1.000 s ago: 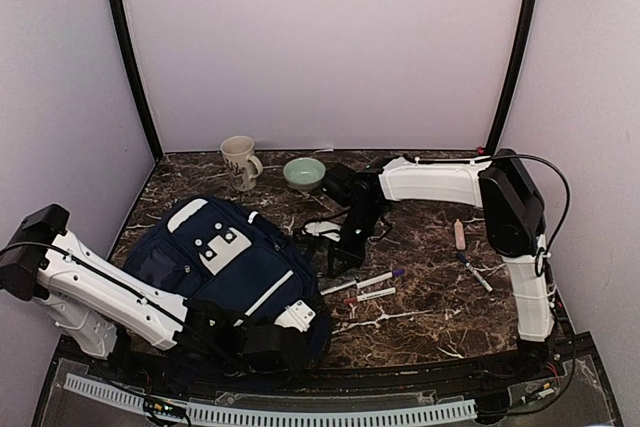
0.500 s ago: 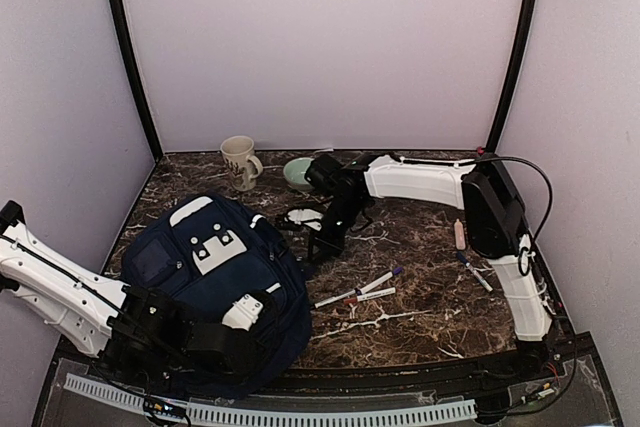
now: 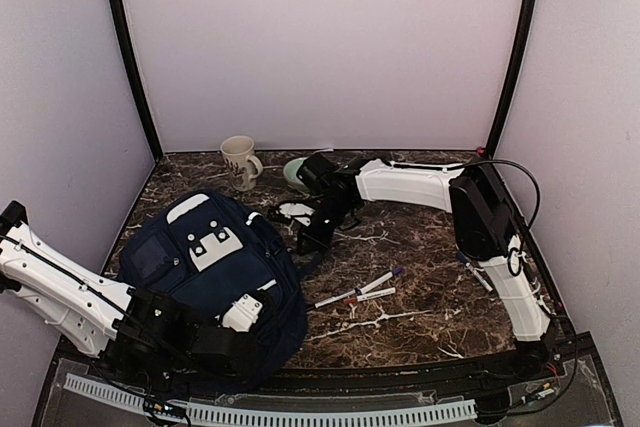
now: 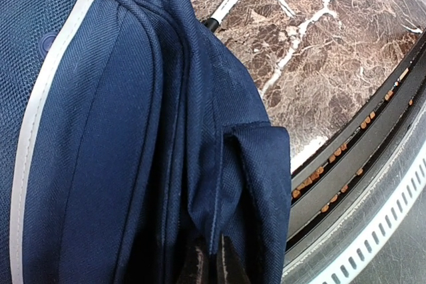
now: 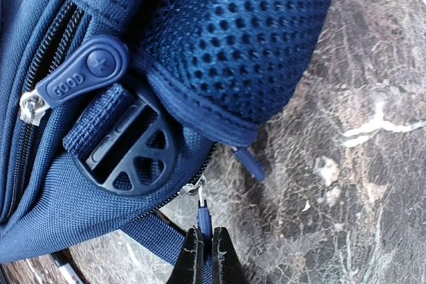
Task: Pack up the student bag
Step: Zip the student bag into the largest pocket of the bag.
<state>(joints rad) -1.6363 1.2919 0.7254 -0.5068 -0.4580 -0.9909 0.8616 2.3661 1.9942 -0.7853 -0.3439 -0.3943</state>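
The student bag, a navy-blue backpack with white patches and a thin white stripe, lies at the near left of the table. My left gripper is shut on a fold of the bag's fabric at its near edge. My right gripper is shut on a blue zipper pull at the bag's far right side, next to a dark plastic buckle. In the top view the right gripper sits against the bag's far right corner.
A beige mug and a green bowl stand at the back. Several markers lie right of the bag, with more pens near the right arm. The table's front rail runs beside the bag.
The bag has been dragged to the left. Both arms moved left with it, the right arm stretching further across the table.
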